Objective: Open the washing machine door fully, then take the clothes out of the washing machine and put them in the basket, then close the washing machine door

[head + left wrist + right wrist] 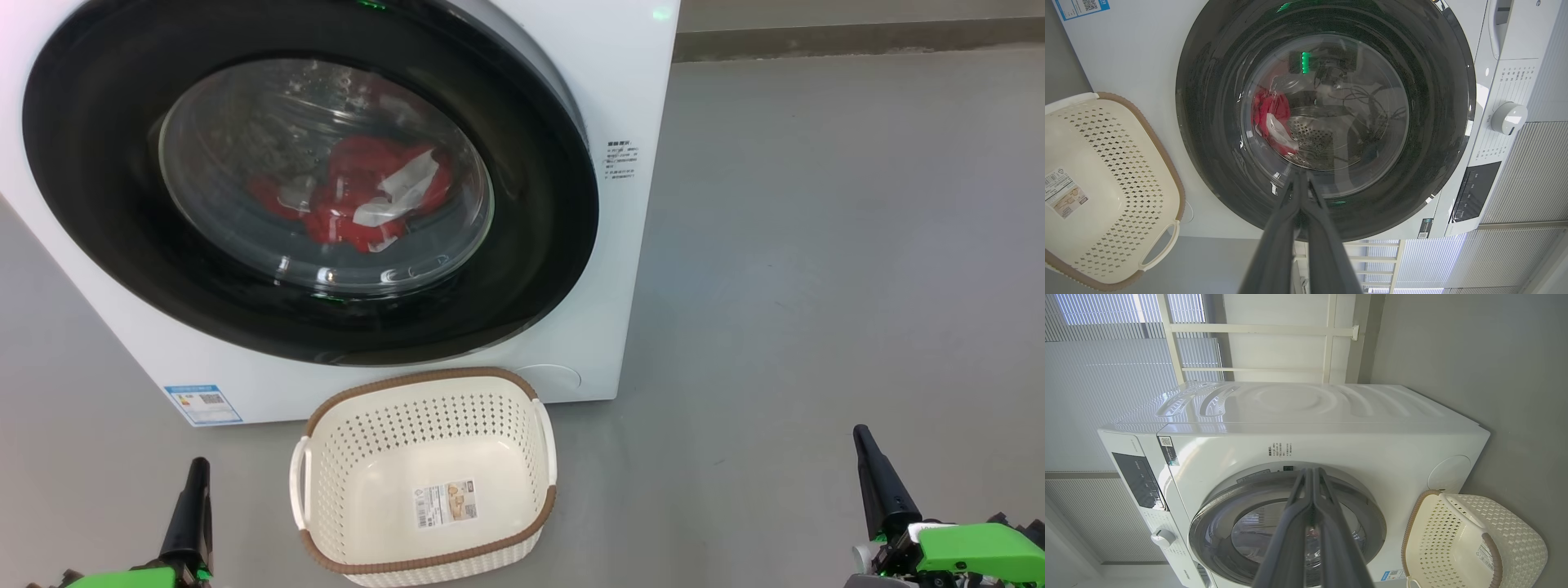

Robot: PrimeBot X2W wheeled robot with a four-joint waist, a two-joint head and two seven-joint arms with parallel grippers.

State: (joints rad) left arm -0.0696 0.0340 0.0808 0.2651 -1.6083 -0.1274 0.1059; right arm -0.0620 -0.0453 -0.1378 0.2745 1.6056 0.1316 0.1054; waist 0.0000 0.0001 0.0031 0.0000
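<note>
Left gripper (198, 465) (fingers together) beside basket (420, 376)

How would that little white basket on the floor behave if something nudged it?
The basket looks like thin perforated plastic and sits empty, so probably light. On the smooth grey floor it would likely slide rather than tip, being wide and low. Its holed walls may flex slightly.
</note>
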